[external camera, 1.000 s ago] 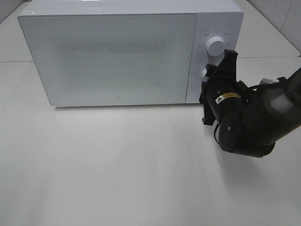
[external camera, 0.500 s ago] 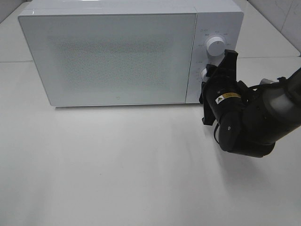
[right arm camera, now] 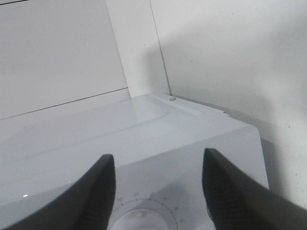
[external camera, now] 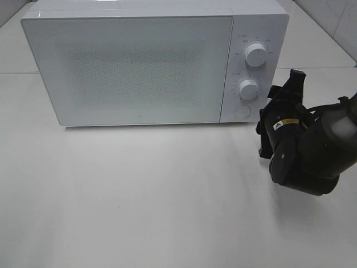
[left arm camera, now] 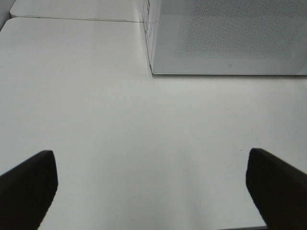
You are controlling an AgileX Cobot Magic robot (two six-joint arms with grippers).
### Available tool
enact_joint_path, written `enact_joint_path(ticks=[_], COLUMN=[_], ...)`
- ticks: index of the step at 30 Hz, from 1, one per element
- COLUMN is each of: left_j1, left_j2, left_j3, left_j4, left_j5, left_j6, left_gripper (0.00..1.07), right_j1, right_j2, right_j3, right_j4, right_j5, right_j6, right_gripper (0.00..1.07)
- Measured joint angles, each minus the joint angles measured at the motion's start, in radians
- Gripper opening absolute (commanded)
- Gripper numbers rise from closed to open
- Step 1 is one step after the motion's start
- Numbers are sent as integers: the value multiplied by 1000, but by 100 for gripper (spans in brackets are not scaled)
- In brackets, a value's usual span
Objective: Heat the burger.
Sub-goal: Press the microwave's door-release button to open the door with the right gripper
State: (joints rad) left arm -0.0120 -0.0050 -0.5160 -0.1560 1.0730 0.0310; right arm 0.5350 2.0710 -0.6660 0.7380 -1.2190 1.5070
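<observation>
The burger is hidden; no view shows it. A white microwave (external camera: 139, 67) stands at the back of the table with its door shut. My right gripper (external camera: 283, 84) hangs just to the right of the control panel, a little off the lower knob (external camera: 248, 89), touching nothing. In the right wrist view its fingers (right arm camera: 103, 191) stand apart with nothing between them, and the microwave's top (right arm camera: 144, 139) and a knob (right arm camera: 139, 221) lie beyond. My left gripper (left arm camera: 153, 191) is open over bare table, short of the microwave's lower left corner (left arm camera: 158, 67).
The upper knob (external camera: 255, 54) sits above the lower one, with a round button (external camera: 241, 111) beneath. The white table (external camera: 139, 195) stretches in front of the microwave. A tiled wall (right arm camera: 216, 57) rises behind it.
My right gripper has come off the lower knob and moved right, away from the panel, with its fingers spread wider. The lower knob now shows in full. The left gripper has not moved.
</observation>
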Motion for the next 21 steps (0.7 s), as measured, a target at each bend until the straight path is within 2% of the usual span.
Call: enact_joint_path(ticks=[6,11,21], left_j1=[0,0,0], left_j2=[0,0,0], left_j3=[0,0,0], left_j4=[0,0,0], left_j5=[0,0,0], left_j6=[0,0,0], left_gripper=[100,100,100], right_j1=[0,0,0], right_j2=[0,-25,-174], right_j3=[0,20,132], right_j4=[-12,-41,-86], right_j5=[0,1,0], right_j6=[-1,-52,-244], right_gripper=[57,70,72])
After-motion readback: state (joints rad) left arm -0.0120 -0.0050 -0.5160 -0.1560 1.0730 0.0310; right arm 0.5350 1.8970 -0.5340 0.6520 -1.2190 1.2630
